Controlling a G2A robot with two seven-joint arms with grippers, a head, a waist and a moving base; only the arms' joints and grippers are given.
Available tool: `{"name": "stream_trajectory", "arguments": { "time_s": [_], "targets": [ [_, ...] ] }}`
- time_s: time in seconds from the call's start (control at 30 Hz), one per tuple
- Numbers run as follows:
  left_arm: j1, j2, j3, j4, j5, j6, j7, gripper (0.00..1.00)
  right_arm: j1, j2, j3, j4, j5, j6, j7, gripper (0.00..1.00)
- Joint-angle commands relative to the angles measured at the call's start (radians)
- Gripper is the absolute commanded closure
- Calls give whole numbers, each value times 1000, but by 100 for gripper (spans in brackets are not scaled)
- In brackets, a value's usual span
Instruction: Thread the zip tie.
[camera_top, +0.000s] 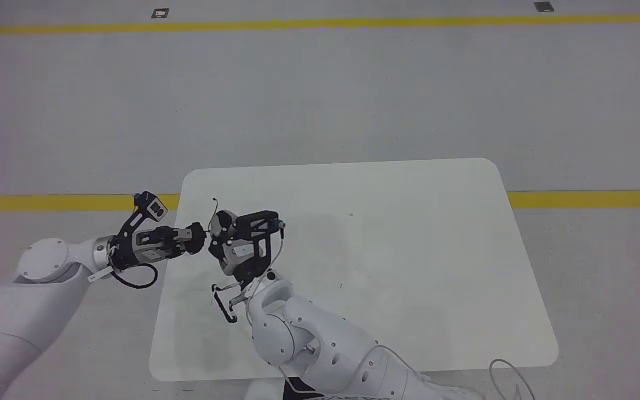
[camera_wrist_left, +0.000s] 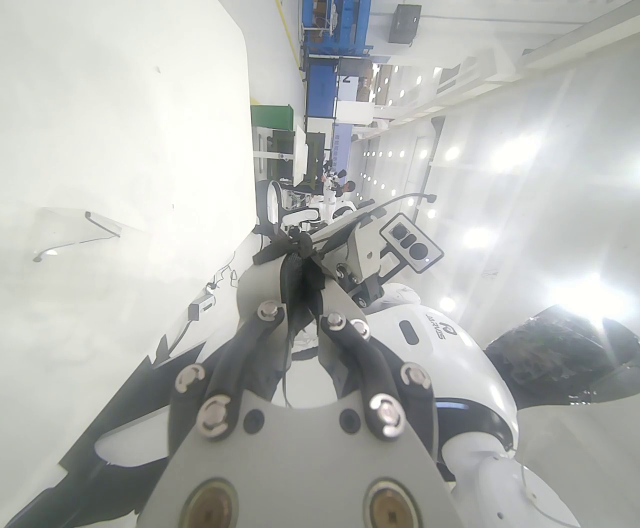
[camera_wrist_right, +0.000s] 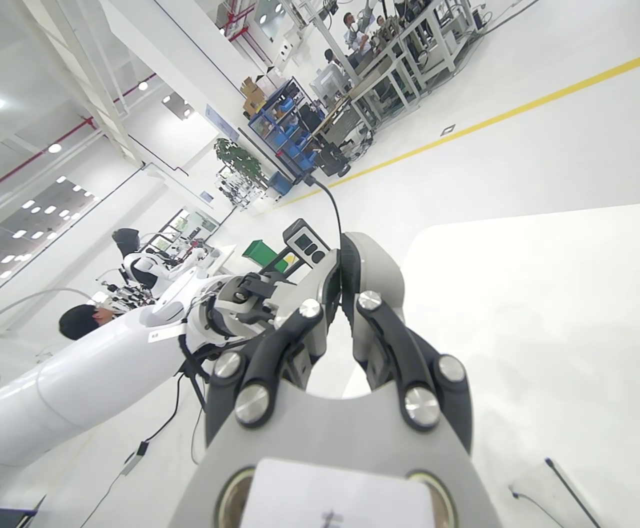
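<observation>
Zip tie (camera_wrist_right: 334, 210) up in the air, folks: a thin black strip pinched between the fingers of the right claw (camera_wrist_right: 342, 282), arching away from the fingertips to a thicker end. In the top view the tie (camera_top: 213, 210) shows as a fine dark curl in the left half of the frame, rising just above the spot where the two claws meet, over the left edge of the white table (camera_top: 420, 260). From the left wrist view the same strip (camera_wrist_left: 405, 196) sweeps out in a bow at mid-frame, beyond the other arm's wrist.

Left claw (camera_wrist_left: 300, 272) comes in from the left side of the top view (camera_top: 199, 237), tip to tip with the right claw (camera_top: 214, 238). Its fingers are pressed together at the tips, and a thin dark strand hangs between them; whether that strand is part of the tie, I cannot tell.

Down on the table, a small see-through stand (camera_top: 226, 303) with dark edges sits near the lower left corner, just beside the right arm. It turns up at mid-left in the left wrist view (camera_wrist_left: 75, 235) and at lower right in the right wrist view (camera_wrist_right: 555, 480), well apart from both claws
</observation>
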Motion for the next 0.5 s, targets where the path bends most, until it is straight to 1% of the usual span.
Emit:
{"name": "stream_trajectory", "arguments": {
  "time_s": [0.0,0.47],
  "targets": [
    [0,0,0,0,0,0,0,100,-1,1,1,-3,-2,0,1,100],
    [0,0,0,0,0,0,0,100,-8,8,7,-15,-10,3,16,100]
  ]
}}
